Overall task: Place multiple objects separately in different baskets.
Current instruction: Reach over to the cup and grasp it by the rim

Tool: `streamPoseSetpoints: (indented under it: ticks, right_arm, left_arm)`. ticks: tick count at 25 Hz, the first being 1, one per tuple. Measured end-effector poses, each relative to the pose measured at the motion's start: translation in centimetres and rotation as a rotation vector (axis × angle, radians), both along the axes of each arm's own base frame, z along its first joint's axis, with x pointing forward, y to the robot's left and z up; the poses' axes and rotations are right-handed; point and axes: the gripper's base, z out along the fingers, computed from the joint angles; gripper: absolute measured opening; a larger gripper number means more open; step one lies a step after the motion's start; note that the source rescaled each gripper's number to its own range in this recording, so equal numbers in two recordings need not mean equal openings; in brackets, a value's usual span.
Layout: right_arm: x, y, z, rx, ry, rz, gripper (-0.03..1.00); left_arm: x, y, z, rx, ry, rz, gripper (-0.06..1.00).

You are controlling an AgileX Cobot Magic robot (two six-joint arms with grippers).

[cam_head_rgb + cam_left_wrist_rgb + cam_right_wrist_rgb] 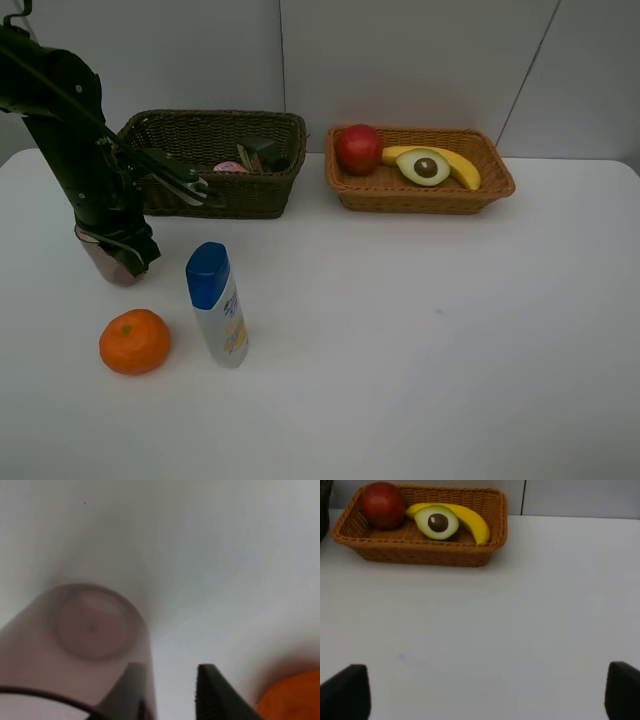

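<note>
My left gripper points down at the translucent pinkish cup, which stands on the table at the left. In the left wrist view one finger is inside the cup and the other outside, with a gap left at the wall; the gripper is open. The orange and the white blue-capped bottle stand on the table in front. The dark basket holds the pink bottle and the dark green bottle. The orange-tan basket holds the red apple, avocado half and banana. My right gripper is open and empty.
The white table ends at a grey wall behind the baskets. The orange lies close beside the left gripper's outer finger. The right arm is out of the exterior view; its camera faces the orange-tan basket.
</note>
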Motion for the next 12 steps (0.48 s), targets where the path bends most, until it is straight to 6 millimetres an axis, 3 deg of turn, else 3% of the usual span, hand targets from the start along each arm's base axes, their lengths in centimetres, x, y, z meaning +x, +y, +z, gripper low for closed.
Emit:
streamPoseSetpoints:
  ticks: [3,4,12]
  right_arm:
    - [0.00,0.00,0.00,0.000,0.000,0.000,0.98]
    - [0.00,0.00,0.00,0.000,0.000,0.000,0.98]
    - [0.00,0.00,0.00,0.000,0.000,0.000,0.98]
  left_arm:
    - [0.02,0.07,0.00,0.008,-0.003,-0.008,0.03]
    - [0.03,0.09,0.00,0.010,-0.003,-0.010,0.00]
    - [0.04,0.12,0.00,0.013,-0.004,-0.012,0.00]
